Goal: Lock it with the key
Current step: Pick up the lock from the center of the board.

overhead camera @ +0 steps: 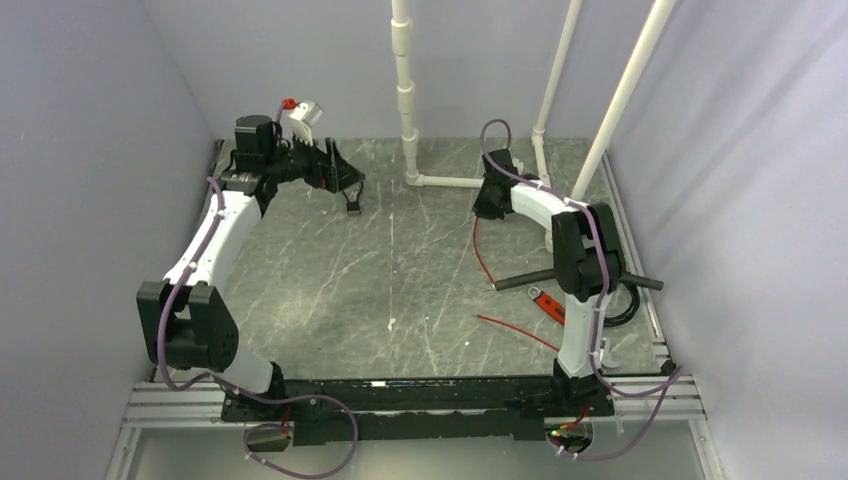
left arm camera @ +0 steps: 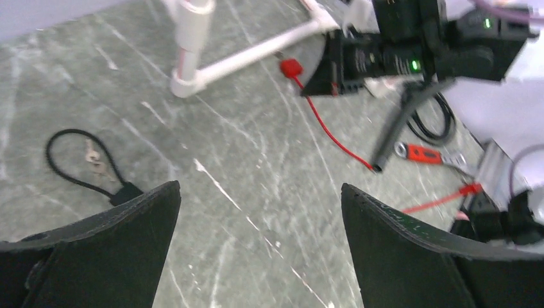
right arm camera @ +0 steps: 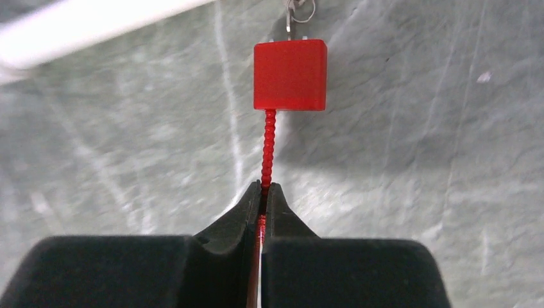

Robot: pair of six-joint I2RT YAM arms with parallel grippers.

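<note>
I see the red cable lock's square body (right arm camera: 290,75) over the grey marbled table (right arm camera: 449,160), with a small key ring (right arm camera: 299,11) just at its far edge. Its ribbed red cable (right arm camera: 267,147) runs back into my right gripper (right arm camera: 263,192), whose fingers are pinched together on it just behind the body. All this sits near the foot of the white PVC pipe frame (overhead camera: 440,181) at the far side. My left gripper (left arm camera: 260,192) hovers with fingers spread wide, holding nothing. A black cable loop (left arm camera: 125,192) lies on the table beyond it, and a red-handled tool (left arm camera: 420,153) lies off to the right
</note>
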